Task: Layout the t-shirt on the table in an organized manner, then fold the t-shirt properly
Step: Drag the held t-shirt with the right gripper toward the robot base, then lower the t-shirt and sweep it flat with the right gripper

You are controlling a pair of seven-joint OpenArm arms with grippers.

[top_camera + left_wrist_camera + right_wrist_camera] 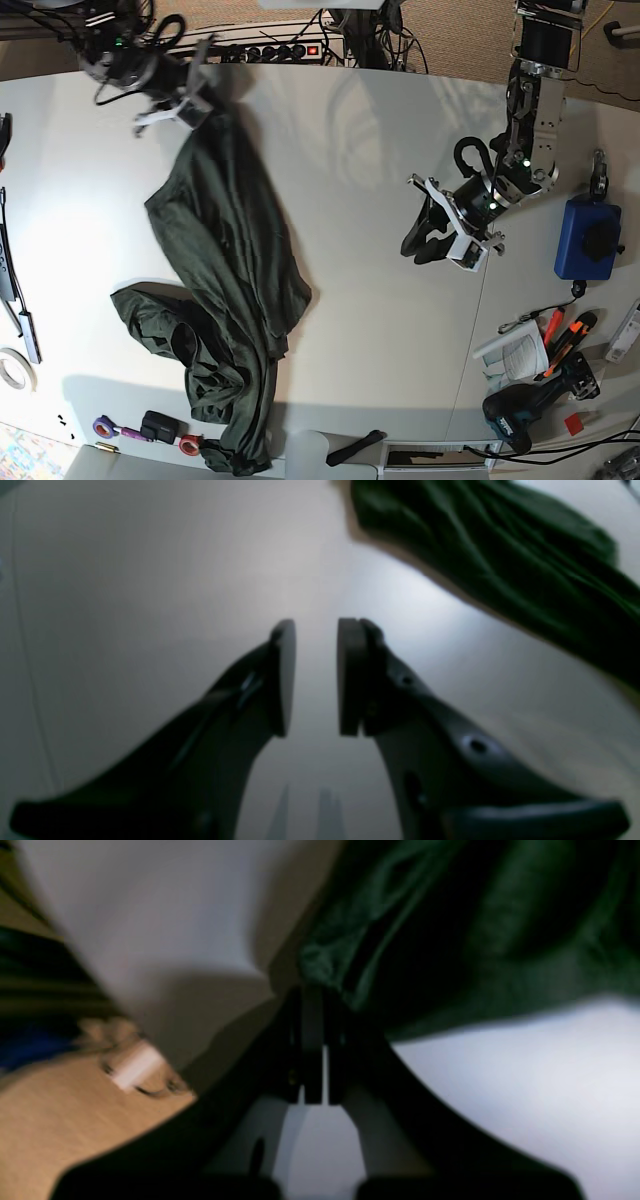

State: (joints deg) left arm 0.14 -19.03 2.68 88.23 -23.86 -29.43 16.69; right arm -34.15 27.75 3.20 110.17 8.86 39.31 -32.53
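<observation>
The dark green t-shirt (225, 260) lies in a long crumpled band down the left side of the white table (350, 150), bunched near the front edge. My right gripper (195, 105) is at the far left corner, shut on the shirt's upper end. In the right wrist view, green cloth (450, 940) runs out from the closed right gripper (312, 995). Right of centre, my left gripper (420, 250) hovers over bare table, well away from the shirt. In its wrist view this left gripper (316, 625) stands open and empty, with the t-shirt (500, 555) at the upper right.
A blue pouch (585, 238) lies at the right edge. A drill (520, 410), orange pliers (560, 325) and a booklet (510, 350) lie at the front right. Tape rolls (105, 427) sit along the front left. A power strip (270, 50) runs along the back.
</observation>
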